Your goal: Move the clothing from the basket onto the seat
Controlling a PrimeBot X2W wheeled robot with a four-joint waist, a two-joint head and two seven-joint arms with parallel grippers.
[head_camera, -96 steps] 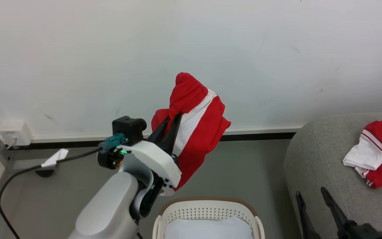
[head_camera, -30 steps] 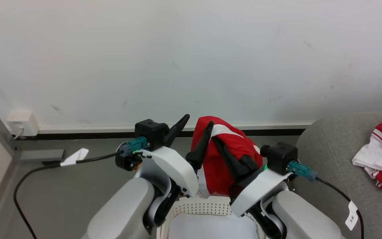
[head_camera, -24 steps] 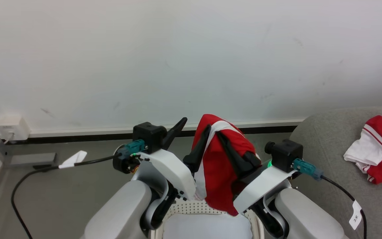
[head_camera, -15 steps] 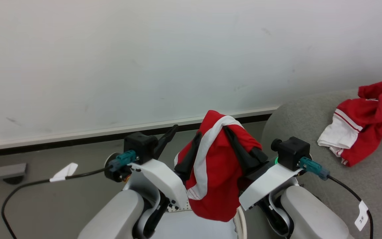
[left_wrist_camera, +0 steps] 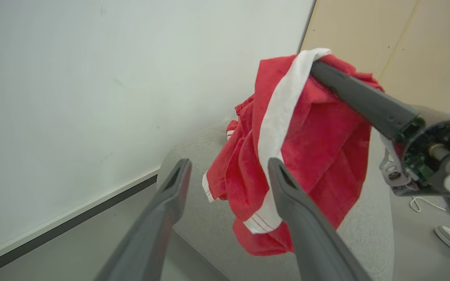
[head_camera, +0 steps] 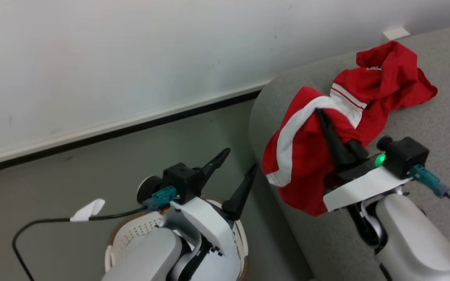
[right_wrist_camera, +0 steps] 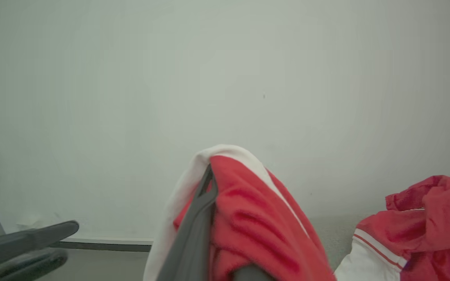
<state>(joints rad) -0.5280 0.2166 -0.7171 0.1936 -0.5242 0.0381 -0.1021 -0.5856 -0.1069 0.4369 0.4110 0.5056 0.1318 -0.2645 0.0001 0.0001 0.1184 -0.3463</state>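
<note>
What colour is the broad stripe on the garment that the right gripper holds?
White: a broad band running down the red garment. The left wrist view shows it best.

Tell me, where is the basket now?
The basket sits low in the head view, on the floor under the left arm, left of the grey sofa.

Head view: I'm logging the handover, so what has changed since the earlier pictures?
The held garment passed from the left gripper, whose jaws now stand open and empty, to the right gripper, which carried it from above the basket across to the edge of the seat. The other garment there stayed put.
</note>
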